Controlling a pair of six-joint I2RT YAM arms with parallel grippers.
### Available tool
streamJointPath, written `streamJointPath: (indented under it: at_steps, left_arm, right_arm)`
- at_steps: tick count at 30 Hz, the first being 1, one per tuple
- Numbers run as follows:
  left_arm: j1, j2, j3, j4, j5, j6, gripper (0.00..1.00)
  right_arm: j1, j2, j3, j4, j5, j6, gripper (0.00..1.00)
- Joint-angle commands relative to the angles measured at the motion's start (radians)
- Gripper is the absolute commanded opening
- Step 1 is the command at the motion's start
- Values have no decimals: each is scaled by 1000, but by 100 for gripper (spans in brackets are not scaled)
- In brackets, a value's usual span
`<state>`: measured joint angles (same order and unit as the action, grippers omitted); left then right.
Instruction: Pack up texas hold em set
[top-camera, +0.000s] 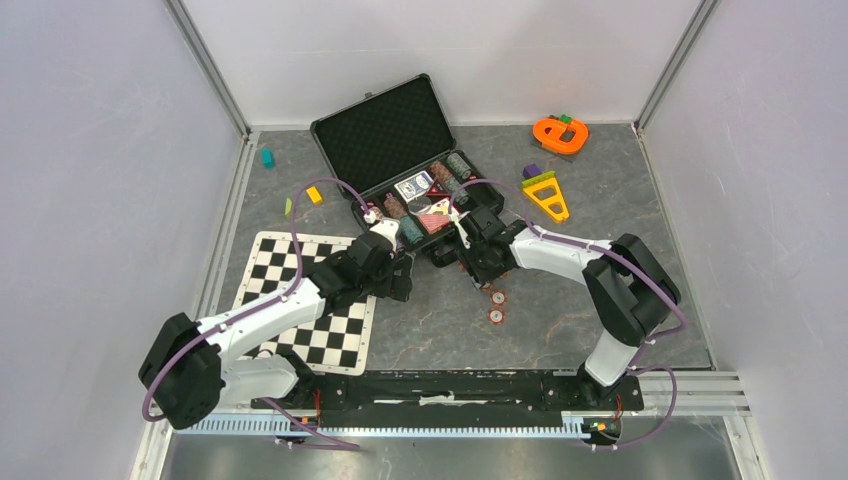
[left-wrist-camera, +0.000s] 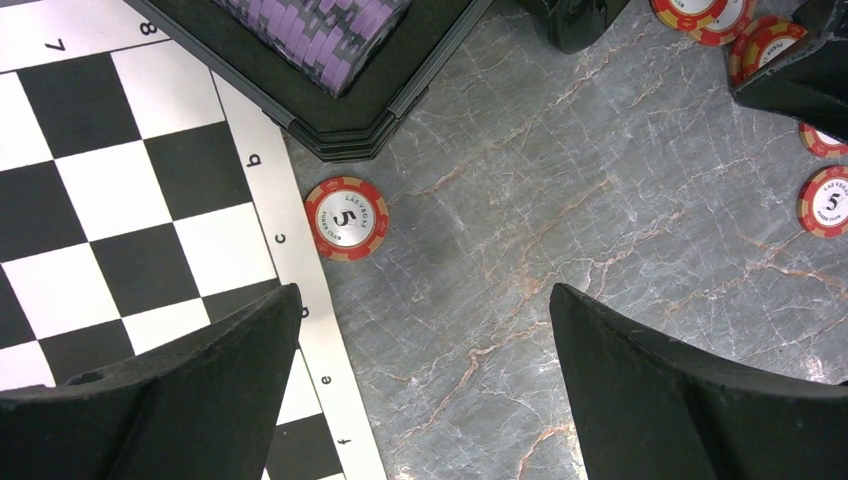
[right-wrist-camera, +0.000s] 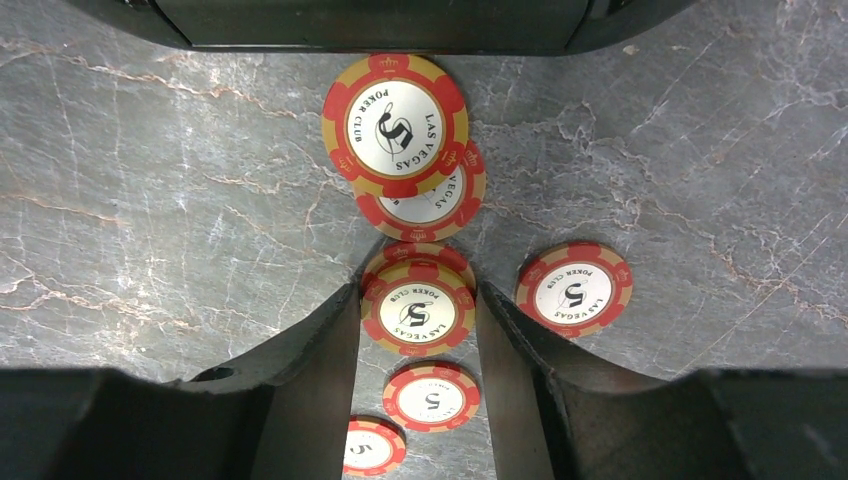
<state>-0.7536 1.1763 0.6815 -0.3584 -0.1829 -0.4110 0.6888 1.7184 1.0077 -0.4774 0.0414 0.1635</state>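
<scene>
The black briefcase (top-camera: 385, 130) lies open at the back, with coloured chip stacks and card decks in its tray (top-camera: 432, 190). Several red-white poker chips lie loose on the marble in front of it (top-camera: 497, 297). My right gripper (right-wrist-camera: 418, 300) is low over them, its fingers pressed against both sides of one chip (right-wrist-camera: 418, 312) that rests on another. Two overlapping chips (right-wrist-camera: 395, 125) lie by the case wall. My left gripper (left-wrist-camera: 425, 300) hangs open over bare marble, a single chip (left-wrist-camera: 346, 218) ahead of it by the case corner (left-wrist-camera: 340, 130).
A black-white checkered mat (top-camera: 300, 300) lies at the left, its edge under my left finger (left-wrist-camera: 180, 390). An orange toy (top-camera: 560, 133) and a yellow toy (top-camera: 546, 195) sit at the back right. A teal block (top-camera: 267, 157) and a small yellow block (top-camera: 314, 195) lie at the back left.
</scene>
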Motion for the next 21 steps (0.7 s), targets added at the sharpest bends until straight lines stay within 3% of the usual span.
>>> streamJointPath:
  at_steps: [1,4,10,21]
  left_arm:
    - [4,-34,29,21,-25,-1,100]
    - [4,-33,32,19,-22,1,100]
    - [5,-24,35,25,-10,1,100]
    - [5,-32,38,22,-1,-2,100]
  right_arm:
    - [-6,56,-29,6,8,19,51]
    - [-7,52,-30,2,23,16,52]
    - [-6,31,-35,10,-6,10,42]
    - [-6,-72,19,-33,-13,21,39]
